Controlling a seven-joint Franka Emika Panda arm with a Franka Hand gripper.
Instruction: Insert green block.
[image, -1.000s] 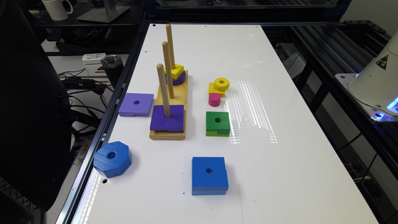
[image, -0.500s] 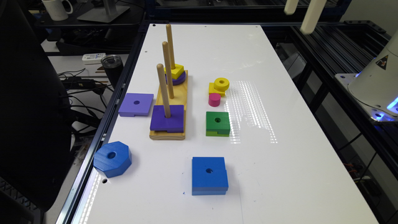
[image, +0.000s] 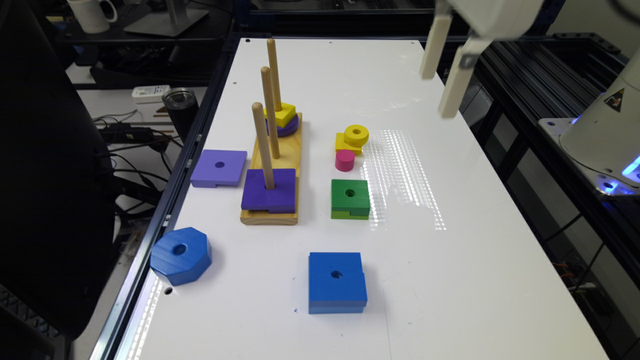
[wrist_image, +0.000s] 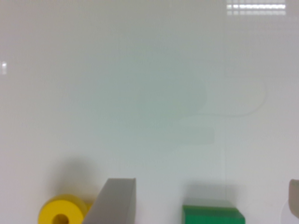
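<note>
the green block (image: 350, 198) lies flat on the white table (image: 450, 260), just beside the wooden peg stand (image: 272, 165) on the exterior view's right, level with the stand's near end where a purple square (image: 268, 190) already sits on the nearest peg (image: 262, 145). its centre hole faces up and its notched edge shows on the near side, dark green over a lime strip. the gripper (image: 440, 75) hangs high in the air, well apart from the block, out over the table to the block's right and further from the stand than the block is. the relation that counts is this: the block lies nearer the camera and closer to the stand than the gripper, and much lower — so reaching it looks to call for a shift toward the stand, a small pull back along the table, then a drop. in the wrist view the two fingers (wrist_image: 117, 200) stand spread with bare table between them, nothing held, and the block (wrist_image: 212, 215) peeks in at the picture's edge between them, beside the yellow ring (wrist_image: 60, 212). the block is square, so it has no long axis to favour; any pair of opposite flat sides would probably serve, though the notched side may give a poorer hold. toward the table's far end sit the yellow ring (image: 356, 134) and a small pink cylinder (image: 345, 160) — both just beyond the block, close enough that a low approach could clip them. the middle peg (image: 270, 112) stands bare.
</note>
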